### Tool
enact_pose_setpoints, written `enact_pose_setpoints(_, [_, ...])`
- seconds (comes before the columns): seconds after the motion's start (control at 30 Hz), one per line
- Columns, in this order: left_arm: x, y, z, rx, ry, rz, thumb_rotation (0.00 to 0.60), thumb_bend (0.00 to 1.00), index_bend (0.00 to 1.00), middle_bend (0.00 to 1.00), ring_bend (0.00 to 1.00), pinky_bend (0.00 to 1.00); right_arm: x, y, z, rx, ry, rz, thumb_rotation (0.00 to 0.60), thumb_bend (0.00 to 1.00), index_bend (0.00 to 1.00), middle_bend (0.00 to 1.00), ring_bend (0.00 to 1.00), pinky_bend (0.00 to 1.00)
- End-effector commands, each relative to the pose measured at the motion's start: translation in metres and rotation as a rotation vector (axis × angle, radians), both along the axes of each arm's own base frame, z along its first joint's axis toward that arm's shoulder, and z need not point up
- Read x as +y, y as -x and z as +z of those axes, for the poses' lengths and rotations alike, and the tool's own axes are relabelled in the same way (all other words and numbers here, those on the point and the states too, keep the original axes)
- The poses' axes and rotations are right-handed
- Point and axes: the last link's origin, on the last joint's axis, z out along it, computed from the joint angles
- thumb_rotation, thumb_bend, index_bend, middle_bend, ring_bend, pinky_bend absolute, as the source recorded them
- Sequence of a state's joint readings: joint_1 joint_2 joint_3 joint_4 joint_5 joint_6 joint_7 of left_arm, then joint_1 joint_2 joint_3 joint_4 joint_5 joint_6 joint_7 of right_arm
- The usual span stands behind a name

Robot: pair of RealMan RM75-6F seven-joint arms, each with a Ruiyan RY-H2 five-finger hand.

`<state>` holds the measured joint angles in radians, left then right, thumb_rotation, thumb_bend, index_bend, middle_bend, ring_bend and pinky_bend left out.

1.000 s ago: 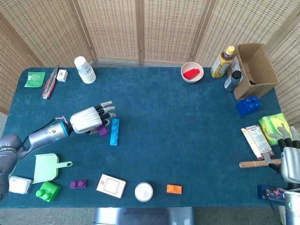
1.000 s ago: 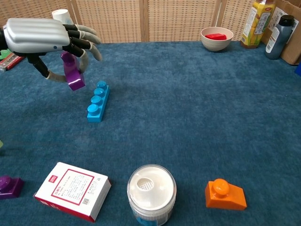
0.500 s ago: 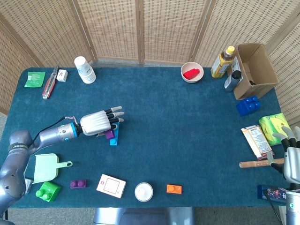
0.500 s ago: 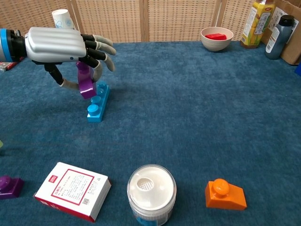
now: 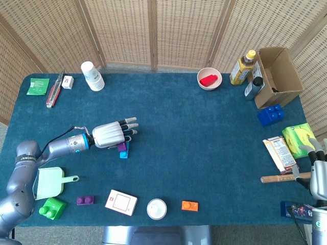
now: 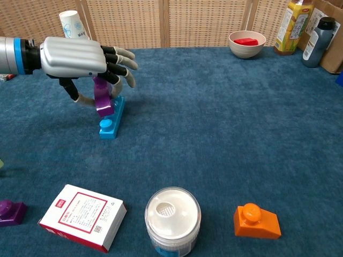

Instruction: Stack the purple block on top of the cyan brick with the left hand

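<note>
purple block (image 6: 102,99): pinched upright by left hand (image 6: 80,58), lowered onto cyan brick (image 6: 111,117) studs for seating, toward table's left edge.
right hand (image 5: 318,173): parked idle at right edge, fingers apart, nothing held.

No text can be read. The white box (image 6: 82,217) just left of the white jar (image 6: 172,218) carries a red-framed label with print too small to make out. The paper cup (image 6: 71,24) at the back edge shows faint blue marks, and the yellow bottle (image 6: 291,20) far right has a blurred label.
</note>
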<state>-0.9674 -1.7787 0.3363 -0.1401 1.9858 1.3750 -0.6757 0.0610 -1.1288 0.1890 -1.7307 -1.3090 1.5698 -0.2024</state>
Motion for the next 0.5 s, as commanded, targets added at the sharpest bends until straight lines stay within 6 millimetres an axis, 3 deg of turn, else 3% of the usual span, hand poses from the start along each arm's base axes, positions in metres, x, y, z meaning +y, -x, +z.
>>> enact_pose_setpoints(0.03, [0.002, -0.002, -0.001, 0.013, -0.005, -0.008, 0.600, 0.36, 0.64, 0.25, 0.11, 0.00, 0.000, 0.000, 0.000, 0.000, 0.003, -0.003, 0.600, 0.29, 0.29, 0.17, 0.00, 0.14])
enact_pose_setpoints(0.5, [0.003, -0.012, -0.007, -0.016, -0.001, -0.013, 0.600, 0.36, 0.64, 0.25, 0.11, 0.00, 0.003, 0.000, 0.001, 0.004, 0.018, -0.017, 0.600, 0.28, 0.29, 0.17, 0.00, 0.14])
